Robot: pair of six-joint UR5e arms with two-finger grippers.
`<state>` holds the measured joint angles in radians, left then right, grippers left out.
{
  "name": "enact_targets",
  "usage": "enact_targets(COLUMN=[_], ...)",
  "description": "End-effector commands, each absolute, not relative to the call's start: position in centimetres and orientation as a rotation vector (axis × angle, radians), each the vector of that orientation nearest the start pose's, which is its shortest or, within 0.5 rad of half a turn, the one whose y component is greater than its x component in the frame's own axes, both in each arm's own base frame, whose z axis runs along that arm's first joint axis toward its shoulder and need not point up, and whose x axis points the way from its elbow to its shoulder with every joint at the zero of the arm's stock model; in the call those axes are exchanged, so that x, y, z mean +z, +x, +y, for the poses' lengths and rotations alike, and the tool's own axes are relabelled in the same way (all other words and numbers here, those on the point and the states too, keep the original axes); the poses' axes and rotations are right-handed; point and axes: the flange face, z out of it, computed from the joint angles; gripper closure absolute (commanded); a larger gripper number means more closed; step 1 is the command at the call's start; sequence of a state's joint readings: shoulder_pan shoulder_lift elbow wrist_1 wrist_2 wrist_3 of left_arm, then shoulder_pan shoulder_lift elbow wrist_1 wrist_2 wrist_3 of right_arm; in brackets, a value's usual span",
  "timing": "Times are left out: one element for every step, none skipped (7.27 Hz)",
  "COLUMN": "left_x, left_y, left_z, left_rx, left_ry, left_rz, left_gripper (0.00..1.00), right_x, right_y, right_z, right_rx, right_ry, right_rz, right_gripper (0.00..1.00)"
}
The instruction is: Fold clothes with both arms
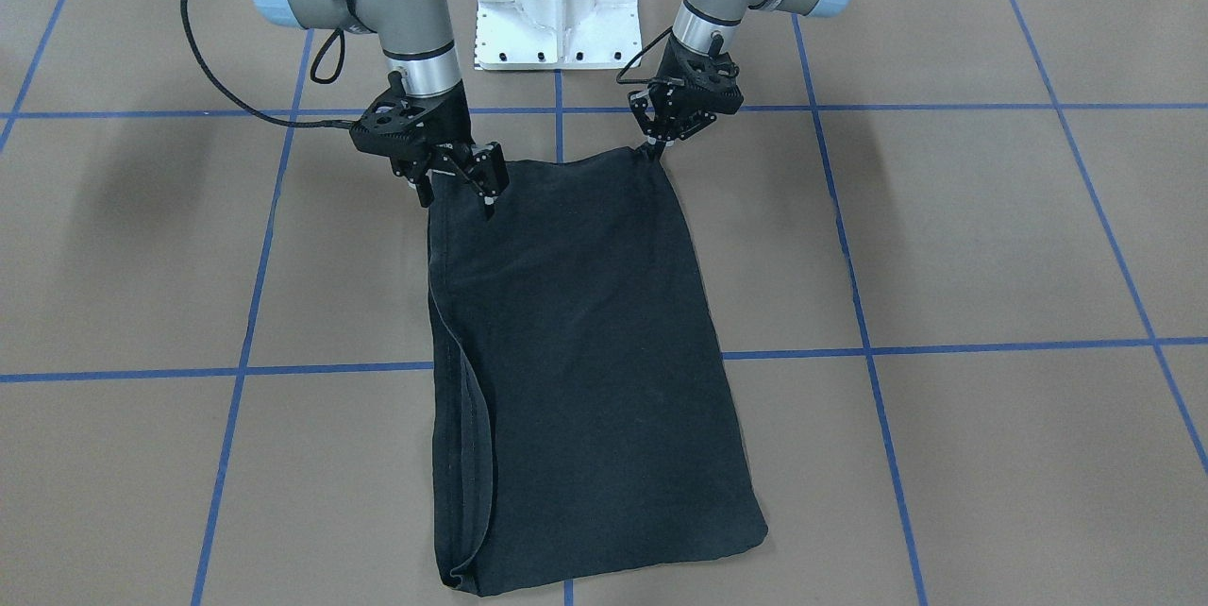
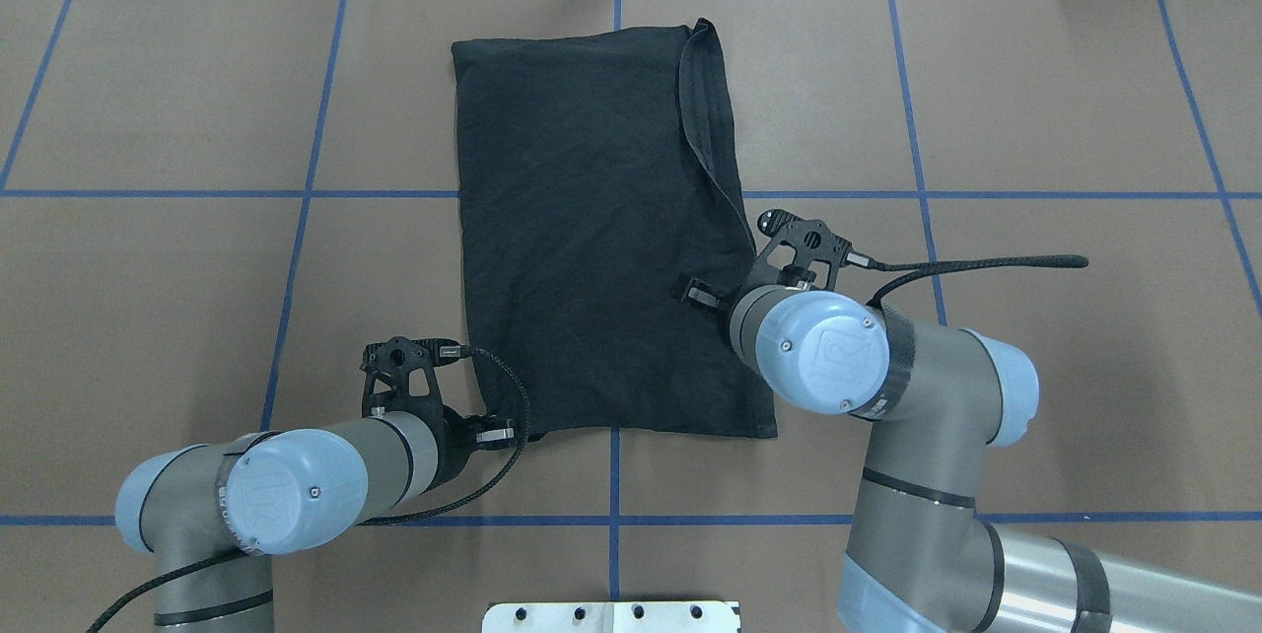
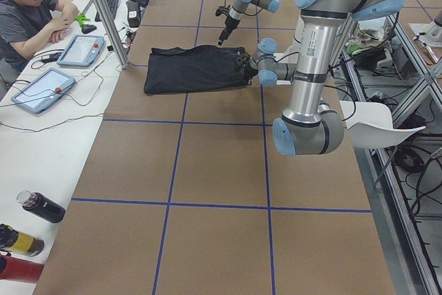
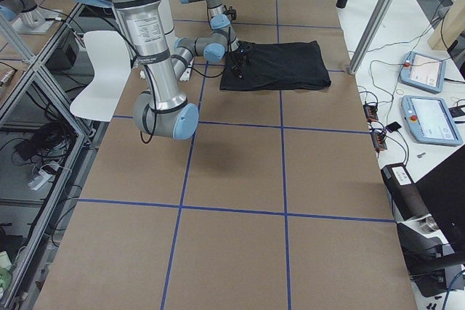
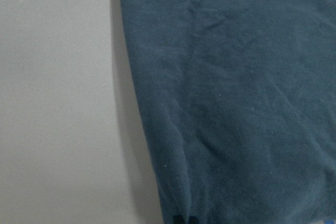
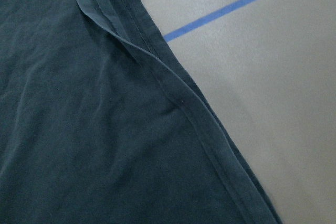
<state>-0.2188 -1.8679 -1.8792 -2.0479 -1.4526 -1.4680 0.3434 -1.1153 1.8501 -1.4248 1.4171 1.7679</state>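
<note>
The clothes [image 1: 585,351], a black T-shirt folded into a long rectangle with plain black showing, lie flat on the brown table [image 1: 991,228]. A hemmed edge [image 2: 705,110] curls over along one long side. My left gripper [image 1: 653,149] is low at the shirt's near corner, its fingers shut on the cloth there. In the left wrist view the shirt [image 5: 236,103] fills the right half. My right gripper [image 1: 458,198] hovers over the other near corner, open, holding nothing. The hem [image 6: 173,93] runs through the right wrist view.
The white pedestal [image 1: 555,2] stands behind the shirt between both arms. Blue tape lines [image 2: 611,194] grid the table. A seated person [image 3: 27,12] with tablets [image 3: 41,89] sits beyond the far edge, near a metal post [image 3: 114,18] and bottles [image 3: 41,206].
</note>
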Motion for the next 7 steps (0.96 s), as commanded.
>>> enact_targets(left_x=[30.4,30.4,30.4,30.4,30.4,30.4,30.4], left_y=[53.6,53.6,53.6,53.6,53.6,53.6,53.6], left_z=[-26.8,-26.7,-26.8,-26.8,-26.8,-26.8,-26.8], left_rx=[-0.169,-0.167,-0.169,-0.169,-0.169,-0.169,-0.169], left_ry=[0.279,0.278,0.279,0.279,0.279,0.279,0.279], left_rz=[1.052,1.052,1.052,1.052,1.053,1.052,1.052], left_gripper=[1.0,1.0,1.0,1.0,1.0,1.0,1.0], right_x=[27.4,28.3,28.9,28.8,28.4,27.8,27.6], right_y=[-55.8,-56.8,-57.3,-57.5,-57.9,-58.9,-59.6], right_z=[-32.2,-32.2,-32.3,-32.2,-32.2,-32.8,-33.0], right_rx=[0.588,0.581,0.577,0.577,0.577,0.585,0.587], right_ry=[0.205,0.204,0.204,0.203,0.203,0.219,0.223], right_rz=[-0.857,-0.834,-0.819,-0.82,-0.823,-0.821,-0.821], right_gripper=[0.11,0.11,0.11,0.15,0.22,0.28,0.35])
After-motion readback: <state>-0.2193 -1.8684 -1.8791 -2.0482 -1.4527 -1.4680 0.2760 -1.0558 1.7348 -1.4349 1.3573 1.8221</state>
